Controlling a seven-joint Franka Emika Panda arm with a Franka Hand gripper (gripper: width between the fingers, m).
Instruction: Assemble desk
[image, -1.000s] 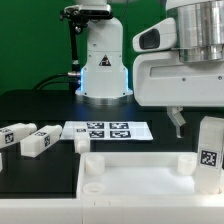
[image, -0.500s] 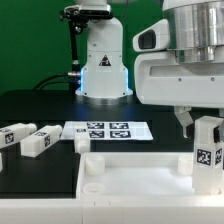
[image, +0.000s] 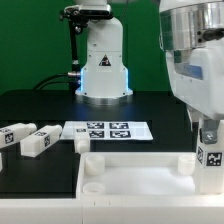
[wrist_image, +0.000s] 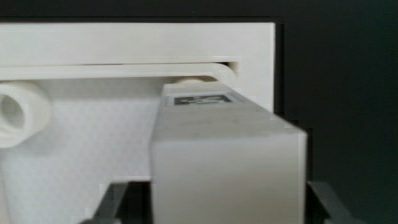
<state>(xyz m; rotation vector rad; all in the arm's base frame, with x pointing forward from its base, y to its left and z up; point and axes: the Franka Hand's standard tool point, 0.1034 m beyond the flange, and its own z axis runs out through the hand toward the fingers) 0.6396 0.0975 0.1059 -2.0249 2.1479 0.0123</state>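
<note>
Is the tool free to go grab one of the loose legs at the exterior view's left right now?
Probably not yet: the tool is shut on a leg held upright near the tabletop's corner. The loose legs themselves lie uncovered.

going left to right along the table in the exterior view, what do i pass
first loose leg → second loose leg → marker board → upright leg gripped by the tool
</note>
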